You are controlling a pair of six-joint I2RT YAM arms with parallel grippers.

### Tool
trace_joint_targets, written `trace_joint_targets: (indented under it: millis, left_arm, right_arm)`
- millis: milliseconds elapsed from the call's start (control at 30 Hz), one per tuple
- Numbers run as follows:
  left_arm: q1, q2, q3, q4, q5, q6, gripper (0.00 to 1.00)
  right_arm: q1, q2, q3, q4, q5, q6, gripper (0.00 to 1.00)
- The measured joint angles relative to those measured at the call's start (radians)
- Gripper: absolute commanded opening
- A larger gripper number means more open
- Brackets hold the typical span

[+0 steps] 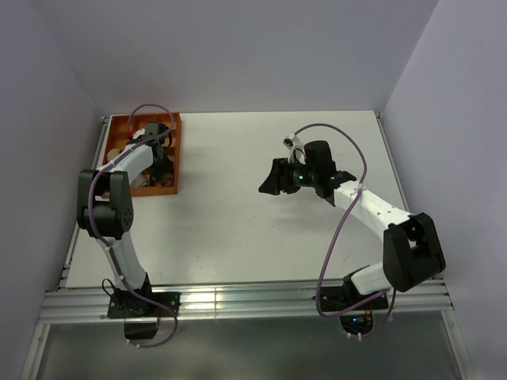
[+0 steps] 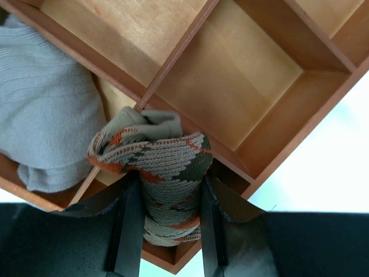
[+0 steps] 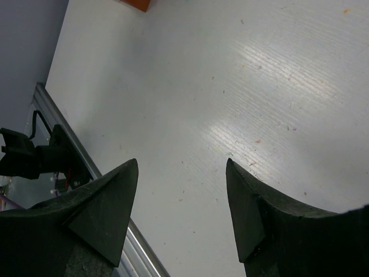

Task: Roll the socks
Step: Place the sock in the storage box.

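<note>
Your left arm (image 1: 123,261) and right arm (image 1: 372,207) are white tubes between chunky black joint housings, each with a looping purple cable (image 1: 333,253), small green lights (image 1: 299,176) on the right wrist, and the left gripper (image 2: 170,225) and right gripper (image 3: 182,164) ending in matte black wedge fingers (image 3: 109,208).

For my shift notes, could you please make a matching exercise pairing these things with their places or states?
1 tan argyle knitted sock
2 grey knitted sock
3 right gripper
4 orange wooden divided tray

A open above the table
B far left on the table
C gripped by the left gripper
D lying loose in the tray

Pairs: 1-C, 2-D, 3-A, 4-B
</note>
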Motion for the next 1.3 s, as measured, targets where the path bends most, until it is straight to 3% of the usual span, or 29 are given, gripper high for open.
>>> trace_joint_targets:
  millis: [367,833,1033,1067,1167,1300]
  left_arm:
    - [0.067,0.116,0.151,-0.143,0.182,0.121,0.0]
    - [0.103,0.143,0.18,-0.168,0.287,0.185,0.02]
    - [0.104,0.188,0.258,-0.249,0.282,0.21,0.13]
    - [0.106,0.19,0.262,-0.253,0.284,0.211,0.23]
    - [0.111,0.176,0.244,-0.237,0.292,0.208,0.39]
    - [0.113,0.137,0.192,-0.186,0.294,0.196,0.43]
  right_arm:
    - [0.0,0.002,0.0,0.001,-0.004,0.0,0.69]
    - [0.0,0.017,-0.011,0.017,-0.012,0.004,0.69]
    - [0.0,0.018,-0.011,0.023,-0.016,0.005,0.69]
    - [0.0,0.018,-0.011,0.023,-0.016,0.007,0.69]
    - [0.0,0.018,-0.011,0.023,-0.017,0.008,0.69]
    - [0.0,0.018,-0.011,0.023,-0.019,0.008,0.69]
